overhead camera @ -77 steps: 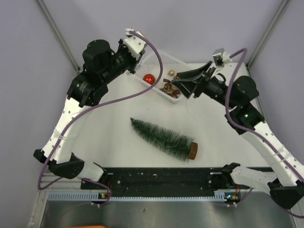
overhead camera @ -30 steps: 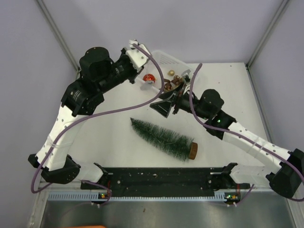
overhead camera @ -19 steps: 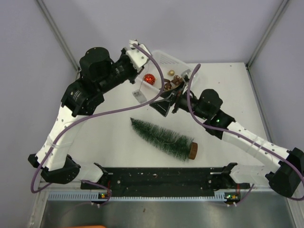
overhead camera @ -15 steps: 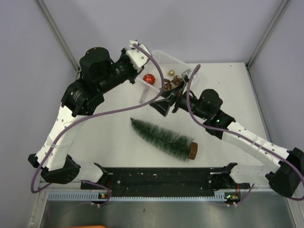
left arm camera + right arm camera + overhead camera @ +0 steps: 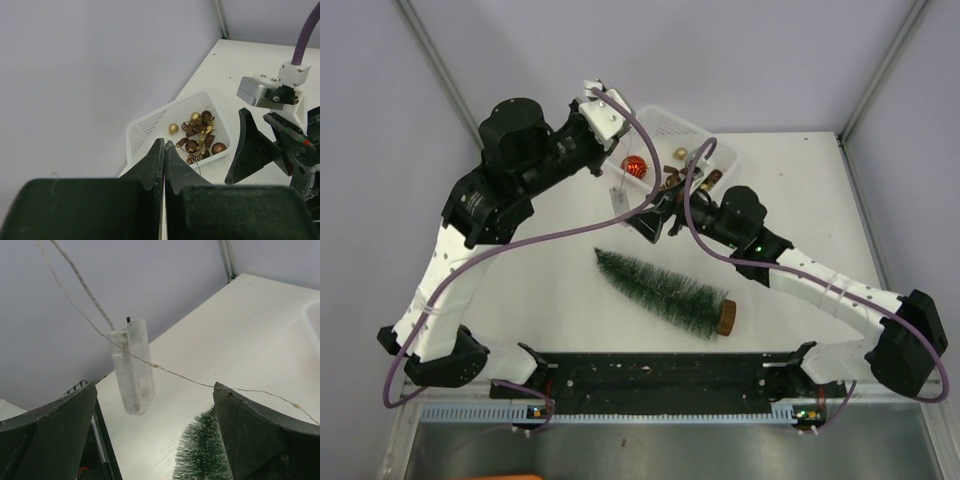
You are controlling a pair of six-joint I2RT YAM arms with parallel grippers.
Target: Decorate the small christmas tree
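The small christmas tree (image 5: 665, 292) is lying on its side on the tabletop (image 5: 800, 200), tip pointing toward the far left. Beyond its tip, the left end effector (image 5: 164, 150) is pinching closed on a thin wire (image 5: 185, 379), and a clear battery box (image 5: 132, 367) is dangling from that wire above the tree's tip. The right end effector (image 5: 155, 386) is standing wide open, gripping nothing, facing the box. A white basket (image 5: 150, 122) of baubles is sitting farther back from the tree.
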